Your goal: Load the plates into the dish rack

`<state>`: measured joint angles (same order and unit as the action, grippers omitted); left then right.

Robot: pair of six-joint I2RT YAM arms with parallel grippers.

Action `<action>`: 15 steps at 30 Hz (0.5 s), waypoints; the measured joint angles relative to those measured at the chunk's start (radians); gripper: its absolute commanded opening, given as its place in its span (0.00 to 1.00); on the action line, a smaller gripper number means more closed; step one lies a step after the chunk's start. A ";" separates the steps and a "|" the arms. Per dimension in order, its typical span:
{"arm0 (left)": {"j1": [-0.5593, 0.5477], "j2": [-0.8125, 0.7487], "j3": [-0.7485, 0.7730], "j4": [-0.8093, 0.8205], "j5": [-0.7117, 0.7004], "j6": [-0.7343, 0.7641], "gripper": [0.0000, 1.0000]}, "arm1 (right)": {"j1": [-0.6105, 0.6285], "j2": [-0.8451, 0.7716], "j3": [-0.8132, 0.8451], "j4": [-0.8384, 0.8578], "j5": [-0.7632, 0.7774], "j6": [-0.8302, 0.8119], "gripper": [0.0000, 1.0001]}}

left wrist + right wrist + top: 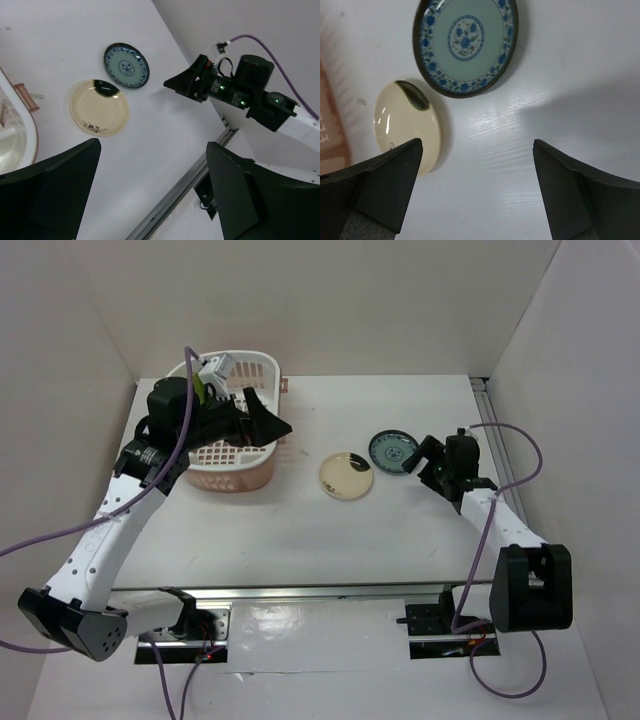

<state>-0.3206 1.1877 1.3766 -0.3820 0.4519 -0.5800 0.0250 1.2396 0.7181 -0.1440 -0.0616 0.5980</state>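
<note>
Room aplenty across the middle of the tabletop (300, 540)

I see the cream plate (346, 475) and blue patterned plate (392, 451) just beside each other, right of the dish rack (235, 475). My left hand (152, 150) hangs over the rack's right rim, right hand (477, 145) beside the blue plate near the tabletop's right edge; both spread wide, gripping nothing.
</note>
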 measured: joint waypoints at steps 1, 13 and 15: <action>-0.006 0.000 -0.005 0.001 0.007 0.000 1.00 | -0.007 0.016 -0.008 0.011 -0.002 0.001 0.97; -0.095 0.008 -0.034 0.006 -0.034 -0.027 1.00 | -0.052 0.340 0.037 0.169 -0.052 0.026 0.89; -0.108 0.013 -0.034 0.004 -0.048 -0.022 1.00 | -0.061 0.389 0.074 0.188 -0.062 0.027 0.88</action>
<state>-0.4282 1.2011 1.3426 -0.3779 0.4038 -0.6018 -0.0357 1.6291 0.7921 0.0444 -0.1238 0.6247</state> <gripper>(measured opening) 1.000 0.898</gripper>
